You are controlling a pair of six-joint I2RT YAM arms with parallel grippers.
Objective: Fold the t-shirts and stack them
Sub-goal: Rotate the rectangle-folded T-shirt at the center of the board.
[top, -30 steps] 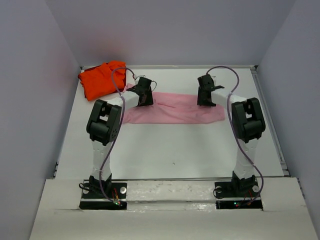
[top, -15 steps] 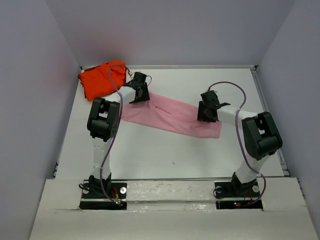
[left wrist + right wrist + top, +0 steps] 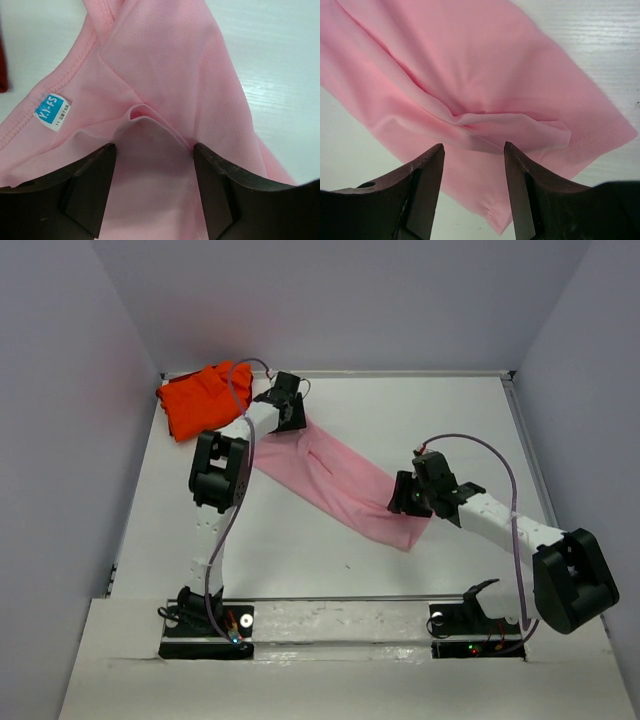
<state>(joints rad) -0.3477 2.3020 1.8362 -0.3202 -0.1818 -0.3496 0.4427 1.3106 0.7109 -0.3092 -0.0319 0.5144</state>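
Observation:
The light pink t-shirt (image 3: 340,480) lies folded into a long band, running diagonally from back left to front right. My left gripper (image 3: 288,408) is at its back-left end by the collar, and my right gripper (image 3: 405,496) is at its front-right end. In the left wrist view the jaws (image 3: 154,150) stand apart over the pink cloth (image 3: 165,60), with a small fold bunched ahead of them. In the right wrist view the jaws (image 3: 472,150) also stand apart over the cloth (image 3: 470,65), behind a ridge. The orange-red t-shirt (image 3: 200,400) lies bunched in the back-left corner.
A blue size label (image 3: 50,111) shows inside the pink collar. A dark red edge of the orange-red shirt (image 3: 2,65) lies just left of the left gripper. Grey walls close the white table (image 3: 300,550) at the back and on both sides.
The pink shirt has swung from lying straight across to a diagonal. My right gripper moved toward the front right with its end. My left gripper barely moved, staying at the back left near the orange-red shirt.

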